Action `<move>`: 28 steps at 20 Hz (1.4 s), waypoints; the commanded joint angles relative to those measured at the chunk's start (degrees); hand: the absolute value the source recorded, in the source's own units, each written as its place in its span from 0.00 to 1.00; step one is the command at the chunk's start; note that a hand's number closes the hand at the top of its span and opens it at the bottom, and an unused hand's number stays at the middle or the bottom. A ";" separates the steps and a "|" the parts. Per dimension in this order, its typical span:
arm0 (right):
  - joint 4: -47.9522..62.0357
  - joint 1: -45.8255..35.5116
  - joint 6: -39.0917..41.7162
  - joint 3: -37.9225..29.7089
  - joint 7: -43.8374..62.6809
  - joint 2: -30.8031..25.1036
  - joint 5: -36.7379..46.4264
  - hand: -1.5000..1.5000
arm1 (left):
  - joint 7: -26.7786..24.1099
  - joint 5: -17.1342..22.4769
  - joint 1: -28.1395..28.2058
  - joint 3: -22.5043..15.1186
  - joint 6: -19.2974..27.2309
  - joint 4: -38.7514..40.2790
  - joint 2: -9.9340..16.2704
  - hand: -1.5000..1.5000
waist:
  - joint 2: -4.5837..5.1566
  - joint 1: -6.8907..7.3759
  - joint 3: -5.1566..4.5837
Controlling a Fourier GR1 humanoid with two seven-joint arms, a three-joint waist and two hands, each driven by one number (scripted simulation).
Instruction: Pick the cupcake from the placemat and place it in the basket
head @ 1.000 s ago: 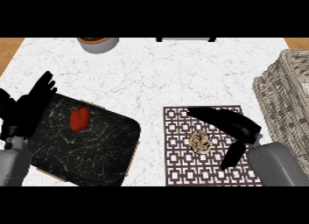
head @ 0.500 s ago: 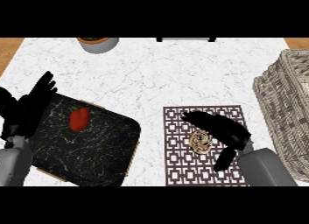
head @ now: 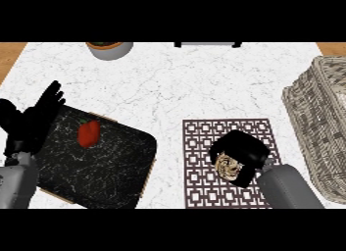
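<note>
The cupcake (head: 228, 166) sits on the placemat (head: 204, 132), a dark mat w/ a white lattice pattern, at about the mat's middle-right. The right hand (head: 240, 149) is over it, fingers curled around the cupcake from above and the right side (only the cupcake's left part shows past the hand). Whether it's lifted off the mat or resting on it can't be told.

The basket (head: 313, 108) is a woven wicker one at the counter's right edge, just beside the placemat, partly cut off by the view's edge.

The left hand (head: 31, 120) rests at the left, fingers straight and spread, pointing up, overlapping the left edge of a dark marbled tray (head: 110, 166). A red item (head: 89, 134) lies on the tray's upper-left part, apart from the hand. A bowl (head: 110, 48) stands at the counter's (head: 190, 83) far edge.
</note>
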 commanded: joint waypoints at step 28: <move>9.97 -35.18 -57.28 -35.81 80.11 10.88 15.28 1.00 | 2.03 -0.73 -2.78 -3.05 -1.66 -2.25 -1.89 0.50 | 2.03 6.35 -0.08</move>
